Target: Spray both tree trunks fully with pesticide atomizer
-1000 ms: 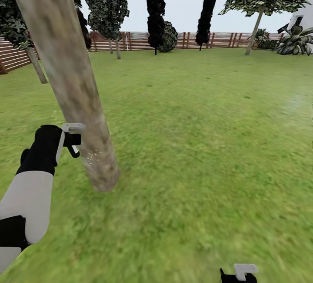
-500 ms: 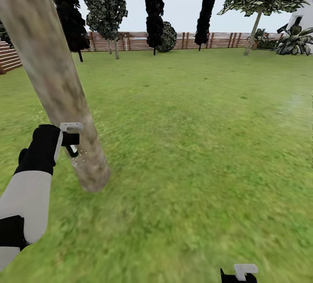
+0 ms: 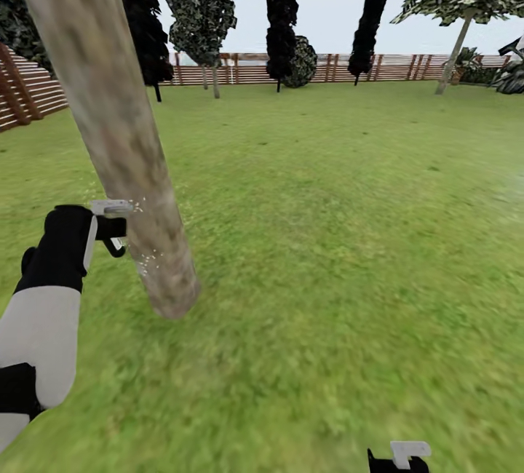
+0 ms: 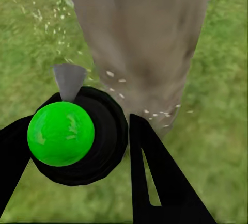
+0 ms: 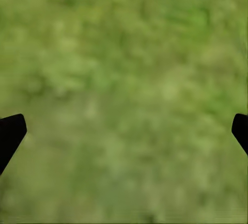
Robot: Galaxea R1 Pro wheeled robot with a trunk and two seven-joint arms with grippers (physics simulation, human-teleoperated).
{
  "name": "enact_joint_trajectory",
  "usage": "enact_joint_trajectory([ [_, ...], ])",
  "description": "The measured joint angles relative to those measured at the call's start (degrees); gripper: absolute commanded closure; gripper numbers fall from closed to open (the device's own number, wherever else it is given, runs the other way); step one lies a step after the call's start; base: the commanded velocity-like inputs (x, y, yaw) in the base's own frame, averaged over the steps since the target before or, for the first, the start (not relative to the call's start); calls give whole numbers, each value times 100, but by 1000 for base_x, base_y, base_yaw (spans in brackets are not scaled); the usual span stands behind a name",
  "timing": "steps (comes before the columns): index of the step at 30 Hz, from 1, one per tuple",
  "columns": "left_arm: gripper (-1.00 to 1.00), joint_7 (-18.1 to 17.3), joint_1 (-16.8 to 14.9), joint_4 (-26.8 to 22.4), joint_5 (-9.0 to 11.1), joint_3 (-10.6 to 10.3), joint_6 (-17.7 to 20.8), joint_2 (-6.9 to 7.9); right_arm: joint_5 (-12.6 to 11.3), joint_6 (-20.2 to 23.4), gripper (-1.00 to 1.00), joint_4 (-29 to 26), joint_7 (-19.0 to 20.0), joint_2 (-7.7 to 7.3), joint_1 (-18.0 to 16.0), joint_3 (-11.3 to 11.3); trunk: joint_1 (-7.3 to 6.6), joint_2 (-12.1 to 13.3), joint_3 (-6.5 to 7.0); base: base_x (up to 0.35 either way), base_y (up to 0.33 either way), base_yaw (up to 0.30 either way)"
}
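A thick, mottled grey-brown tree trunk [image 3: 116, 131] rises at the left of the head view, out of the grass floor [image 3: 327, 240]. My left gripper [image 3: 115, 231] is shut on the pesticide atomizer [image 3: 109, 208], whose pale grey head sits right beside the trunk's lower part. Whitish pesticide specks [image 3: 148, 262] dot the bark near the nozzle. In the left wrist view the atomizer [image 4: 61, 133] shows a bright green body in a black ring between the fingers [image 4: 152, 182], its grey nozzle [image 4: 70, 79] aimed at the trunk [image 4: 139, 38]. My right gripper [image 3: 402, 458] hangs open over grass [image 5: 124, 79].
A brown slat fence [image 3: 247, 69] closes the lawn at the back and left. Dark conifers [image 3: 282, 14] and a shrub [image 3: 302, 62] stand along it, and a pale-leaved tree [image 3: 455, 44] stands at the far right. Wide lawn lies open to the right of the trunk.
The camera has turned, so the fence and far trees sit further right in the picture. My left gripper stays beside the trunk with the atomizer; specks show on the lower bark.
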Motion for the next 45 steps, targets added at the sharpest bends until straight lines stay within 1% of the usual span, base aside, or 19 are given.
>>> enact_joint_trajectory([
  [4,100,0,-22,-7,10,-29,-5,-32,0,0,-100,0,0,0,-2,0,0,0,0,0,0,277],
  [7,100,-1,72,11,2,-58,-38,-50,0,0,-100,0,0,-2,-1,0,0,0,0,0,0,182],
  [8,100,-11,161,67,7,-56,-65,-65,0,0,-100,0,0,-4,1,0,1,0,-1,0,0,28],
  [10,100,-22,615,120,30,-50,-109,-121,0,0,-100,0,0,-8,1,-1,1,1,-1,0,0,8],
  [12,100,-26,916,131,56,-51,-212,-285,0,0,-100,0,0,-9,-1,-5,1,0,-1,0,0,1],
  [13,100,-26,1040,165,30,-54,-397,-328,0,0,-100,0,0,-9,-3,-7,0,0,-1,0,0,-112],
  [14,100,-27,1135,316,12,-56,-620,-345,1,-1,-100,0,0,-9,2,-7,1,0,2,0,0,-178],
  [16,100,-27,1168,572,-5,-67,-732,-327,1,-1,-100,0,0,-9,3,-7,0,0,13,0,0,-208],
  [18,100,-26,1171,605,-22,-66,-752,-288,0,-1,-100,-1,0,-9,0,-7,0,0,25,0,0,-192],
  [19,100,-26,1151,592,-28,-28,-762,-258,0,3,-100,0,0,-9,2,-7,0,0,30,0,0,-68],
  [22,100,-27,1032,552,-8,9,-753,-176,0,0,-100,0,-4,-14,-3,-8,0,0,34,0,0,-18],
  [23,100,-28,893,544,-4,15,-740,-170,0,0,-100,0,-6,-16,1,-9,-1,0,35,0,0,-1],
  [24,100,-28,680,542,-14,22,-728,-155,0,0,-100,0,-8,-17,2,-9,-1,0,35,0,0,0],
  [25,100,-25,606,541,-39,28,-724,-84,0,0,-100,0,-8,-17,3,-8,0,0,34,0,0,0],
  [28,100,-29,383,552,-25,29,-708,164,0,0,-100,0,-8,-18,1,-8,0,0,34,0,0,0],
  [29,100,-28,352,550,-6,25,-706,194,0,0,-100,0,-8,-18,1,-8,0,0,34,0,0,0],
  [35,100,-28,409,548,12,-29,-755,191,0,0,-100,-1,-8,-18,0,-9,-2,0,34,101,-85,0],
  [39,100,-28,410,549,7,-10,-735,180,0,0,-100,-2,-8,-18,-1,-9,-2,0,34,155,-213,0],
  [45,100,-36,407,545,11,10,-732,177,0,0,-100,-2,-4,-18,0,-8,3,0,50,-265,-98,-159],
])
